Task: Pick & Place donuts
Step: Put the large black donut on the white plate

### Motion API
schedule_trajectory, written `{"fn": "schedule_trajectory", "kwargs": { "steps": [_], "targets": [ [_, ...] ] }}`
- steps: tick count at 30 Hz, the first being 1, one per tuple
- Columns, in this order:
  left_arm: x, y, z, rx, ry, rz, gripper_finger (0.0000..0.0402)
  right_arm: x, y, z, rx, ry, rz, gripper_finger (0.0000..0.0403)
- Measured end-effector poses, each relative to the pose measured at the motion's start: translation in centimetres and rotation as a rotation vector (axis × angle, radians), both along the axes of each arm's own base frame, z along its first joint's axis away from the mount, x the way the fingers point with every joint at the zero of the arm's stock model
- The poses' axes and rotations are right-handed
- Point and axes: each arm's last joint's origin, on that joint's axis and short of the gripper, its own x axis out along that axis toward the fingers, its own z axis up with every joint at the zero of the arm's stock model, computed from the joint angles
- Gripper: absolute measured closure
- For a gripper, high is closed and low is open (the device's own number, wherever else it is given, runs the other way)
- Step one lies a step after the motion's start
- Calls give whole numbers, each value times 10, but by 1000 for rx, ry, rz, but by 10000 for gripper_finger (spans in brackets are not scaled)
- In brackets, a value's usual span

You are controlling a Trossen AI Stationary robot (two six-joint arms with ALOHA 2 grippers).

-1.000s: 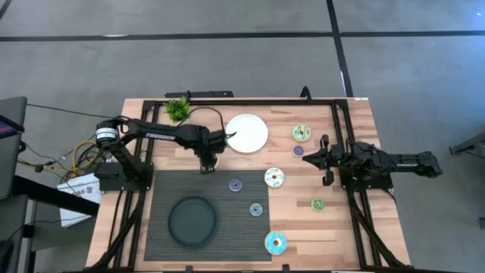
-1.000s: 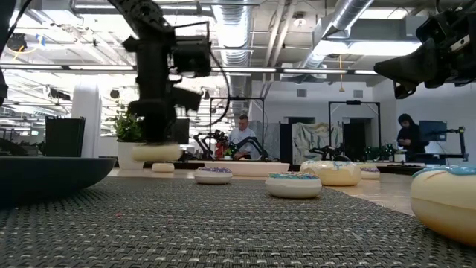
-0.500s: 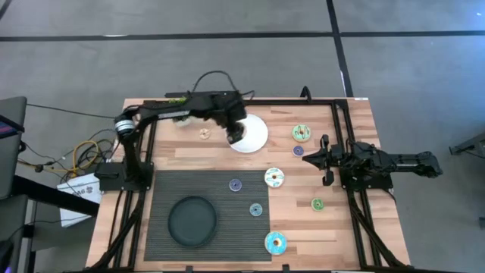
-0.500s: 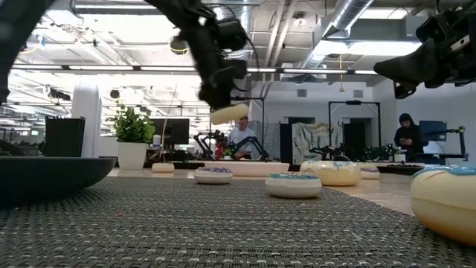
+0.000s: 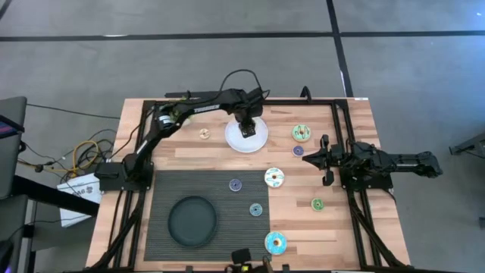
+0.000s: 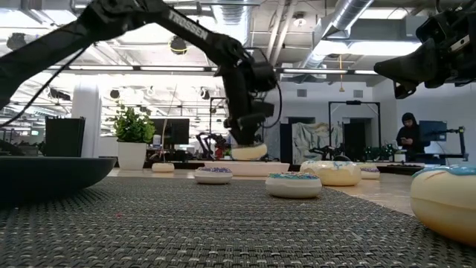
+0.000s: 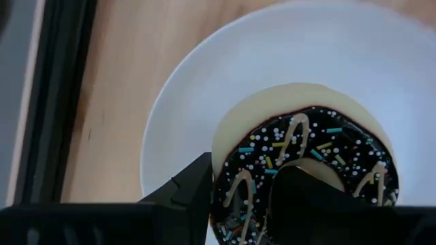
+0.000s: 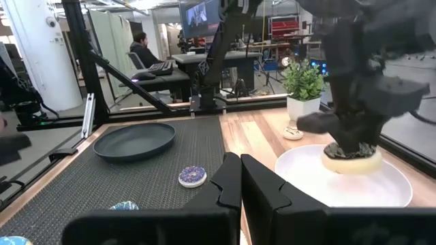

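My left gripper [image 5: 246, 126] stands over the white plate [image 5: 261, 141] at the table's far middle, shut on the chocolate-brown donut [image 7: 306, 146]. The donut sits low over the plate [image 6: 245, 168]; whether it touches the plate I cannot tell. My right gripper [image 5: 311, 159] waits shut and empty at the right. On the table lie the green donut [image 5: 302, 133], white donut [image 5: 273, 177], blue donut [image 5: 275, 243] and small purple [image 5: 236, 184], teal [image 5: 256, 209], green [image 5: 317, 204] and tan [image 5: 204, 134] ones. My left gripper holds the chocolate donut by one side of its ring [image 7: 238, 197]. One finger [image 7: 306, 197] is inside the hole and the other finger [image 7: 194, 190] is outside the rim. The fingers come from above, pointing down. The donut hangs level, icing up, over the plate.
A black round dish [image 5: 192, 221] sits on the dark woven mat [image 5: 163, 189] at the near left. A small potted plant [image 5: 178, 108] stands at the far left. A second small purple donut [image 5: 298, 150] lies by my right gripper.
My left gripper has lifted the chocolate donut from the table by the mat's far edge. It has carried it up and toward the far right. It has then come down over the white plate, still shut on the donut.
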Motion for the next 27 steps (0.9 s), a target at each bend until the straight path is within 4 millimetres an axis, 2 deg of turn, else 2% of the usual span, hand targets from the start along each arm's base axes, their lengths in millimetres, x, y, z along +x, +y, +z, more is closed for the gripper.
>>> {"fn": "schedule_trajectory", "kwargs": {
  "steps": [4, 11, 19, 27],
  "targets": [
    [-5, 11, -9, -13, 21, 23, 286, 0, 0, 0, 0, 0, 0, 403],
    [-14, 26, -9, -14, 21, 85, 286, 0, 0, 0, 0, 0, 0, 403],
    [-16, 27, -10, -19, 32, 92, 286, 0, 0, 0, 0, 0, 0, 403],
    [-14, 25, -23, -26, 63, 102, 268, 0, 0, 0, 0, 0, 0, 403]
  ]
}}
